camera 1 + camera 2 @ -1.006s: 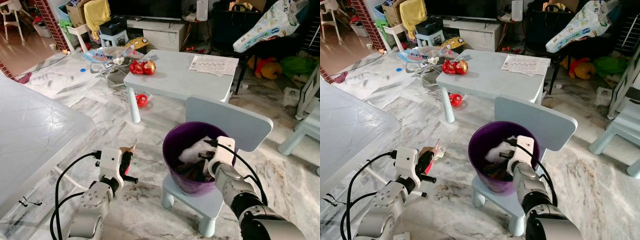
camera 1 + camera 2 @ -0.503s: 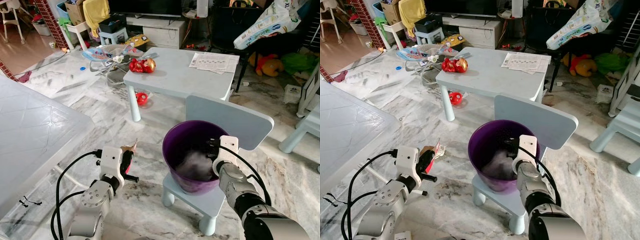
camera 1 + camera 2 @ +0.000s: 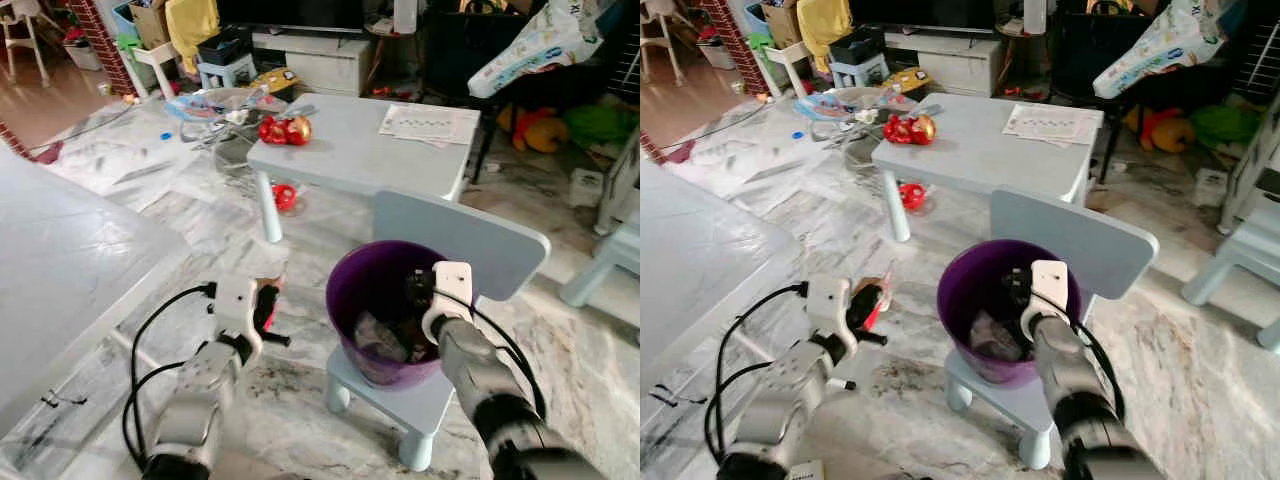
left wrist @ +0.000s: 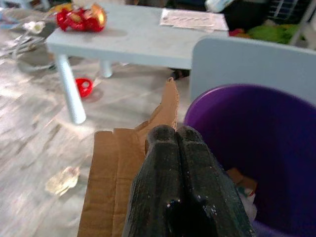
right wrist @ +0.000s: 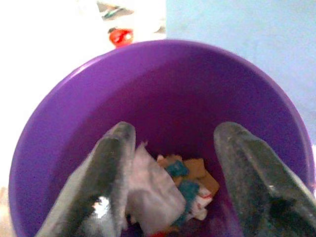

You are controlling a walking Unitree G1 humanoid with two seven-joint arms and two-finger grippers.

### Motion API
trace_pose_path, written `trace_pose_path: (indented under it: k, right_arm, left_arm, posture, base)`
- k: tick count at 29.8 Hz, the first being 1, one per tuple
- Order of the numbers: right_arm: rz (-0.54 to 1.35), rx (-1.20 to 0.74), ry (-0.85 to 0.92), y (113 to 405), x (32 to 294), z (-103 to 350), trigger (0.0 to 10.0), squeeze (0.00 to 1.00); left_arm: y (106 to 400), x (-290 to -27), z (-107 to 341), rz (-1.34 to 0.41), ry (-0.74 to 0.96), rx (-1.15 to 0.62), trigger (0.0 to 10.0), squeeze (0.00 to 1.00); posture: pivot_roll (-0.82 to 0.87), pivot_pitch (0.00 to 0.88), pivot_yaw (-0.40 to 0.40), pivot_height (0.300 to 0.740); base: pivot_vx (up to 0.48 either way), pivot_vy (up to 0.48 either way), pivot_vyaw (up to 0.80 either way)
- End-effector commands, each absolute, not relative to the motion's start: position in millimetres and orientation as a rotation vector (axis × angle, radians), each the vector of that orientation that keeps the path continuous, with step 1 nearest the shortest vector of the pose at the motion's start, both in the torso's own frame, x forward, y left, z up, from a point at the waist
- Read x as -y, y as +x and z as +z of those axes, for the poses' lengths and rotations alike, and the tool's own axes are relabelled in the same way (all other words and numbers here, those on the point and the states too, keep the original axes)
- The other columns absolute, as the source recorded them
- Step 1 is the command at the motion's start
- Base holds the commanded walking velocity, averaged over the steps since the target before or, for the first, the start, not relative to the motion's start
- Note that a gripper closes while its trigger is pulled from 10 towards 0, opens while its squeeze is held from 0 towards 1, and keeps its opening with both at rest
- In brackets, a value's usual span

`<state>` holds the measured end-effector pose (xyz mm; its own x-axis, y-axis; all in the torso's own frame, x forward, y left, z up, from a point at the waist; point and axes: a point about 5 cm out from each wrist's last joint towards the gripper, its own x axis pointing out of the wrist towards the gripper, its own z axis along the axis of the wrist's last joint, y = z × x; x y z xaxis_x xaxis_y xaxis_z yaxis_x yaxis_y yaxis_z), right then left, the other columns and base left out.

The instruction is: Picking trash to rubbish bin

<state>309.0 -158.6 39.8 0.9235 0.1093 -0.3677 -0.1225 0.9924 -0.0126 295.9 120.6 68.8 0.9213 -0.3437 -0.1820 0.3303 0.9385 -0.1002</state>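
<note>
Standing on the seat of a pale blue child's chair, the round purple plastic rubbish bin already holds crumpled white paper and scraps of card at its bottom, and behind it a pale blue low desk carries a printed sheet and a red and gold toy. Over the bin's mouth hangs the right hand, its two black fingers spread wide with nothing between them, so its drop looks done. Off to the bin's left, above the marble floor, the left hand has its fingers pressed together on a torn piece of brown corrugated cardboard; a red edge shows beside it in the head views, though whether that belongs to the card is hard to tell through the blur. Delivering this piece appears to be the step in hand: next, the left arm would need to swing right until the cardboard is over the rim, then let go, with the right arm drawn aside first.
</note>
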Motion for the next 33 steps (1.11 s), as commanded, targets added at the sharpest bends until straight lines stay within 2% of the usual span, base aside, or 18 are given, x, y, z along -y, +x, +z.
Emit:
trace_pose_path:
  k: [1, 4, 6, 7, 8, 10, 11, 12, 13, 17, 23, 27, 28, 33]
  right_arm:
    - [0.149, -0.357, -0.064, 307, 160, 52, 10.0, 1.00]
    - [0.160, -0.360, -0.077, 298, 164, 58, 10.0, 1.00]
    - [0.201, -0.385, -0.079, 275, 169, 69, 10.0, 1.00]
    - [0.224, -0.396, -0.082, 266, 169, 72, 10.0, 1.00]
    - [0.252, -0.412, -0.092, 254, 169, 76, 10.0, 0.93]
    - [0.258, -0.415, -0.094, 251, 169, 77, 10.0, 0.93]
    - [0.298, -0.452, -0.081, 236, 166, 80, 10.0, 0.92]
    - [0.298, -0.452, -0.081, 236, 166, 80, 10.0, 0.92]
    - [0.325, -0.483, -0.066, 225, 164, 82, 10.0, 0.90]
    - [0.347, -0.522, -0.015, 208, 157, 85, 10.0, 0.91]
    - [0.413, -0.601, 0.080, 179, 139, 86, 10.0, 0.91]
    - [0.415, -0.621, 0.083, 170, 137, 89, 10.0, 0.91]
    - [0.395, -0.634, 0.094, 166, 140, 90, 10.0, 0.93]
    - [0.374, -0.656, 0.108, 158, 141, 93, 10.0, 0.93]
  left_arm:
    - [300, -119, 69, -0.358, -0.053, -0.186, 4.5, 0.00]
    - [305, -112, 70, -0.380, -0.046, -0.180, 4.5, 0.00]
    - [316, -95, 72, -0.419, -0.056, -0.180, 5.4, 0.00]
    - [318, -90, 73, -0.431, -0.063, -0.183, 5.9, 0.00]
    - [322, -81, 76, -0.454, -0.065, -0.179, 8.0, 0.00]
    - [322, -79, 76, -0.461, -0.062, -0.176, 8.0, 0.00]
    - [324, -70, 75, -0.482, -0.064, -0.176, 9.1, 0.00]
    - [324, -70, 75, -0.482, -0.064, -0.176, 9.1, 0.00]
    - [325, -63, 73, -0.500, -0.060, -0.180, 9.8, 0.00]
    - [325, -56, 65, -0.516, -0.039, -0.206, 10.0, 0.00]
    - [325, -43, 56, -0.448, -0.024, -0.250, 10.0, 0.00]
    - [325, -34, 56, -0.444, -0.032, -0.263, 10.0, 0.00]
    - [324, -27, 56, -0.456, -0.034, -0.268, 10.0, 1.00]
    - [323, -14, 60, -0.462, -0.047, -0.270, 10.0, 1.00]
  posture:
    - [-0.05, 0.054, 0.107, 0.740]
    - [-0.07, 0.055, 0.114, 0.740]
    - [-0.10, 0.057, 0.125, 0.740]
    - [-0.11, 0.061, 0.132, 0.740]
    - [-0.13, 0.064, 0.141, 0.740]
    - [-0.13, 0.065, 0.144, 0.740]
    - [-0.16, 0.075, 0.161, 0.740]
    - [-0.16, 0.075, 0.161, 0.740]
    - [-0.17, 0.078, 0.167, 0.740]
    - [-0.21, 0.087, 0.182, 0.740]
    - [-0.24, 0.111, 0.189, 0.740]
    - [-0.26, 0.124, 0.196, 0.740]
    - [-0.28, 0.134, 0.202, 0.740]
    - [-0.30, 0.145, 0.208, 0.740]
  base:
    - [0.000, 0.000, 0.00]
    - [0.000, 0.000, 0.00]
    - [0.000, 0.000, 0.00]
    - [0.000, 0.000, 0.00]
    - [0.000, 0.000, 0.00]
    - [0.000, 0.000, 0.00]
    - [0.000, 0.000, 0.00]
    - [0.000, 0.000, 0.00]
    - [0.000, 0.000, 0.00]
    - [0.000, 0.000, 0.00]
    - [0.000, 0.000, 0.00]
    - [0.000, 0.000, 0.00]
    - [0.000, 0.000, 0.00]
    - [0.000, 0.000, 0.00]
